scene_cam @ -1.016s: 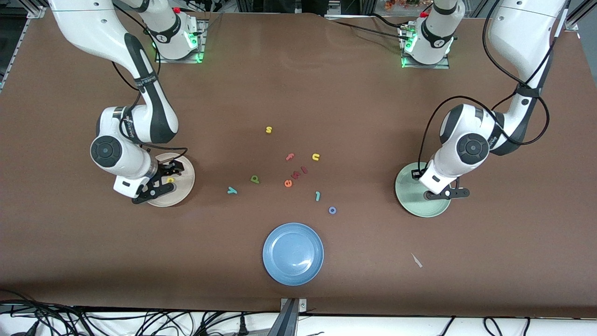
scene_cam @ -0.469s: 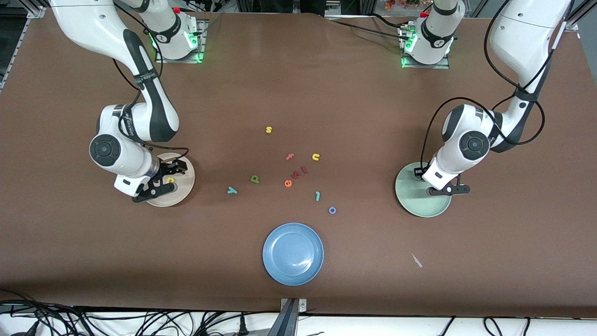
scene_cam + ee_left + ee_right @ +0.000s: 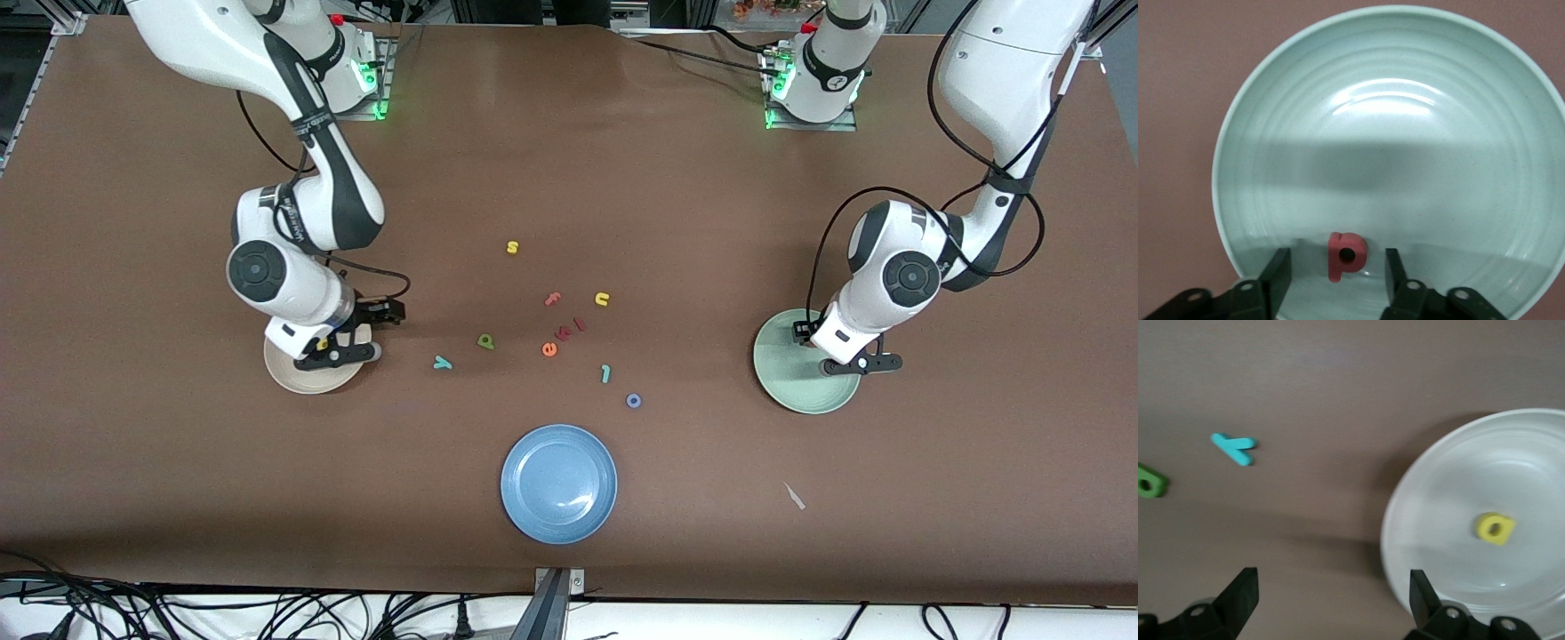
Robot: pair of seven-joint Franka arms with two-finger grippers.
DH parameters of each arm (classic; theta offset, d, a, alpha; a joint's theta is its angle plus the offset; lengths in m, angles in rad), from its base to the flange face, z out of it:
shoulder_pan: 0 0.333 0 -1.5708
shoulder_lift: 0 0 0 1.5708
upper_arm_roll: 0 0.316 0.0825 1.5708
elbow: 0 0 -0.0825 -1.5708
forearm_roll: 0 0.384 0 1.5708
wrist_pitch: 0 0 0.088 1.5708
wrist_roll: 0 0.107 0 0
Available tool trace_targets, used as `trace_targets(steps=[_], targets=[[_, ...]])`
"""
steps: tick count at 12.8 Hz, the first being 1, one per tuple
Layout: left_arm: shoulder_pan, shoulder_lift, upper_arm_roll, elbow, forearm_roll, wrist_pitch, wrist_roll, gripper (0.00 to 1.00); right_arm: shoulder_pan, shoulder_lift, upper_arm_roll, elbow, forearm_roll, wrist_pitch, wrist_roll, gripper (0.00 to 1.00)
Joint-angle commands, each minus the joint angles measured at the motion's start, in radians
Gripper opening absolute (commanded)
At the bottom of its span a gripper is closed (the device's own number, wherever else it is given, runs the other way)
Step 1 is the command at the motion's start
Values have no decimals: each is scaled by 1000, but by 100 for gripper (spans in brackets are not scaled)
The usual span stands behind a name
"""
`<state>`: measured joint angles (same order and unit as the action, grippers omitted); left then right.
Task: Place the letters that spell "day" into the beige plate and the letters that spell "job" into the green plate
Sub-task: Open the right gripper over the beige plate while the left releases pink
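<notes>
Now red "b" (image 3: 1345, 255) between left end effector (image 3: 1337, 276) fingers

Even overhead light falls flat across the brown table (image 3: 178, 498), shadows soft beneath both arms. In the left wrist view, glare streaks the green plate (image 3: 1511, 120) above a broad shadow band. The right wrist view is soft throughout (motion blur), the beige plate (image 3: 1431, 493) hazy at lower right.

On the surface I read single toy letters: a yellow "s" (image 3: 512, 247), a yellow "u" (image 3: 602, 300), an orange "e" (image 3: 549, 349), a blue "o" (image 3: 633, 401). Lettering on my arms is too small to read.
</notes>
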<state>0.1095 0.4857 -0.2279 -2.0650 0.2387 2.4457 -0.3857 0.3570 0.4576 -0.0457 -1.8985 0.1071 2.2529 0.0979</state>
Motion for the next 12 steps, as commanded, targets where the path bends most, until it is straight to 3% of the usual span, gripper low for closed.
trace_targets(steps=[1, 3, 6, 12], targets=[[12, -58, -18, 5, 28, -56, 2, 99, -6, -16, 55, 3, -6, -13, 43, 100], [13, -84, -36, 35, 18, -128, 2, 100, 9, -16, 84, 24, -18, -13, 33, 100], [12, -108, -62, 101, 13, -229, -4, 100, 75, 1, 86, 59, -44, -12, 16, 100], [-37, -105, -90, 276, -85, -408, -15, 100, 95, 84, 86, 151, -43, -6, -150, 100]])
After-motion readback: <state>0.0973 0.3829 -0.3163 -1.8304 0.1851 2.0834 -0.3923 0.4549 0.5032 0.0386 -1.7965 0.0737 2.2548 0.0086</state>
